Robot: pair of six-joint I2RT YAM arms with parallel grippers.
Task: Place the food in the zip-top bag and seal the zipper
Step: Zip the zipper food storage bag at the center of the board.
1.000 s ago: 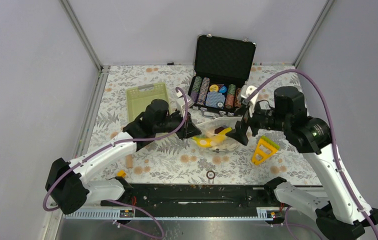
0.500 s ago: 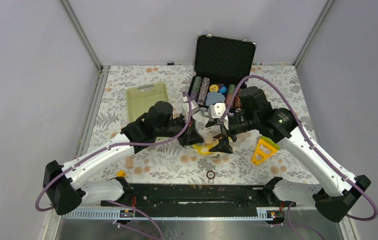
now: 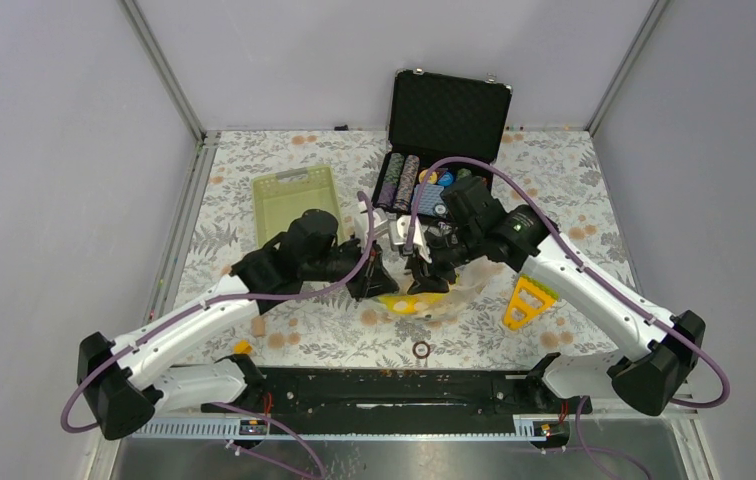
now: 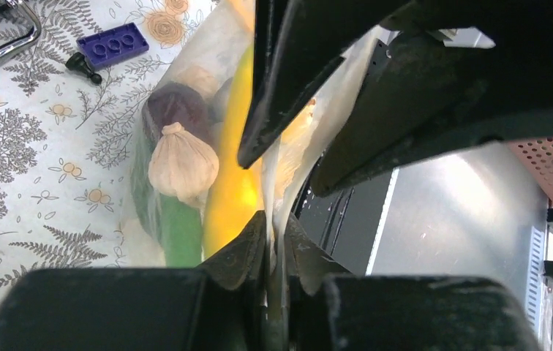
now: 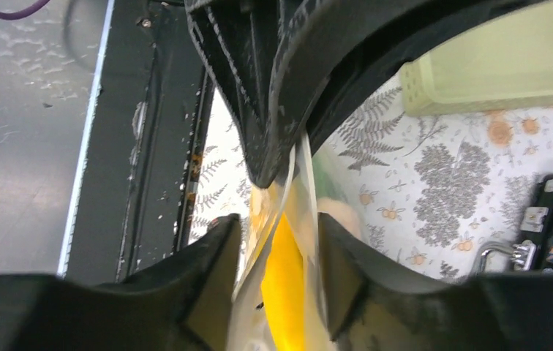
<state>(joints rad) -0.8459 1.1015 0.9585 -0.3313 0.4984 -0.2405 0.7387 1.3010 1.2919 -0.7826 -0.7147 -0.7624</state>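
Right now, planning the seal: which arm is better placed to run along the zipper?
Right. The right claw straddles the zipper with jaws apart, likely free to slide; the left claw is clamped on the zip-top bag, anchoring it.

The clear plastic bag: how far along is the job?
Done: yellow toy banana, white garlic bulb and green piece sit inside the clear plastic bag. In hand: left gripper pinches its mouth edge; right gripper straddles it, open. Left: sealing it shut, apparently.

The bag (image 3: 459,288) lies in the middle of the table (image 3: 574,190), with a banana (image 4: 233,183) and a garlic bulb (image 4: 182,164) inside it. The basket (image 3: 294,200) is behind it on the left, the open case (image 3: 449,110) directly behind, the triangular tool (image 3: 527,303) on its right, a ring (image 3: 421,349) before it.
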